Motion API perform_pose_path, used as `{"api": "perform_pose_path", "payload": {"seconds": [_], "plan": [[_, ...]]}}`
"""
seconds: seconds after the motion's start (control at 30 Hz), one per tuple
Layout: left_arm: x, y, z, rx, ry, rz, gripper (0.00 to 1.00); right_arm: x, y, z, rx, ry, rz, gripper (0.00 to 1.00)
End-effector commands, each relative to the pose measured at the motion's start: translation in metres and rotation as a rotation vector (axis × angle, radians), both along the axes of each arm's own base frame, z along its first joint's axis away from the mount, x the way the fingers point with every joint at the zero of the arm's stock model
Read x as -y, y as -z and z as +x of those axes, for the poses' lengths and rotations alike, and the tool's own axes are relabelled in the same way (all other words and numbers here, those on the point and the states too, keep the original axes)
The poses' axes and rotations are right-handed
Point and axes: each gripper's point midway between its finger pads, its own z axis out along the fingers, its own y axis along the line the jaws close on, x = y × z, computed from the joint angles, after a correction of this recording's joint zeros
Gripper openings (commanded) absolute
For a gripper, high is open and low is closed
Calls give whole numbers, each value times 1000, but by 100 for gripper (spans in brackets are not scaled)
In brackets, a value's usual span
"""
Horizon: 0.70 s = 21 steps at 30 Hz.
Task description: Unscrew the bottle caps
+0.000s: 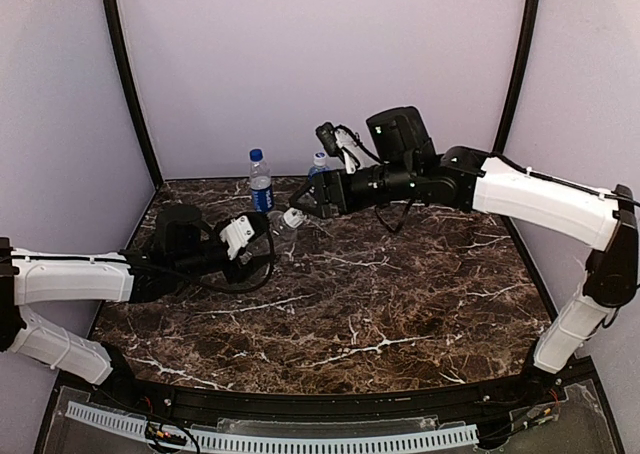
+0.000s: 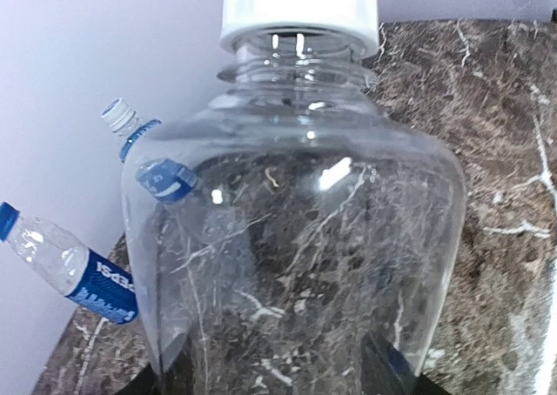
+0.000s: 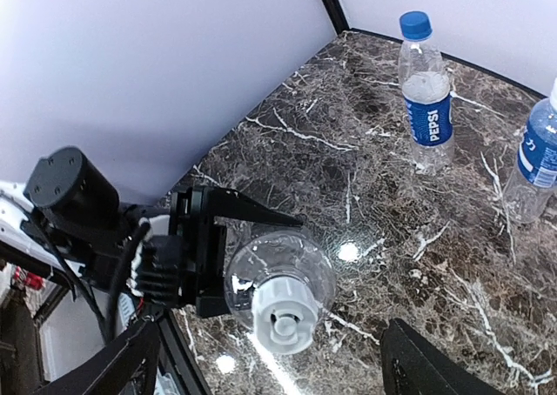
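Right wrist view: my left gripper clamps unlabelled bottle near desk far-left corner, white cap on; right gripper apart beside it. Pepsi bottle, labelled bottle at far edge, capped too.

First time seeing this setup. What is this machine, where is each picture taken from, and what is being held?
Two robot arms, each ending in a two-finger gripper, are bolted at the near edge of a dark marble-patterned table. The wide picture comes from a fixed camera above and behind them. The other two come from cameras on the wrists. The left gripper is shut on a clear unlabelled plastic bottle, holding it on its side. Its white screw cap is on and points at the right gripper, which is open close to the cap. Standing at the back are a clear Pepsi bottle with a blue cap and a blue-labelled bottle with a white cap.
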Motion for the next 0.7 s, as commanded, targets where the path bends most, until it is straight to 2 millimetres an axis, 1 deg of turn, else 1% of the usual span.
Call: {"api": "perform_pose_path", "payload": {"seconds": [0.0,0.07,0.2,0.27,0.3,0.33,0.37,0.53,0.67], "plan": [[-12,-22,25,232,-92,140,62,6,-2,8,-145,95,-42,87],[-13,-23,27,241,-102,155,62,3,2,8,-170,85,-55,87],[-11,-22,23,243,-88,154,61,-2,11,8,-201,72,-73,87],[-9,-22,22,243,-79,153,61,-7,16,8,-218,53,-81,87],[-8,-22,21,243,-76,152,61,-11,22,10,-233,42,-89,87],[-7,-22,20,243,-72,151,61,-14,22,9,-238,30,-85,86],[-7,-22,20,245,-70,150,61,-18,27,8,-249,16,-90,83],[-7,-22,19,244,-67,148,62,-27,30,7,-266,-27,-84,64],[-8,-21,18,237,-72,147,62,-27,35,5,-282,-37,-87,44]]}}
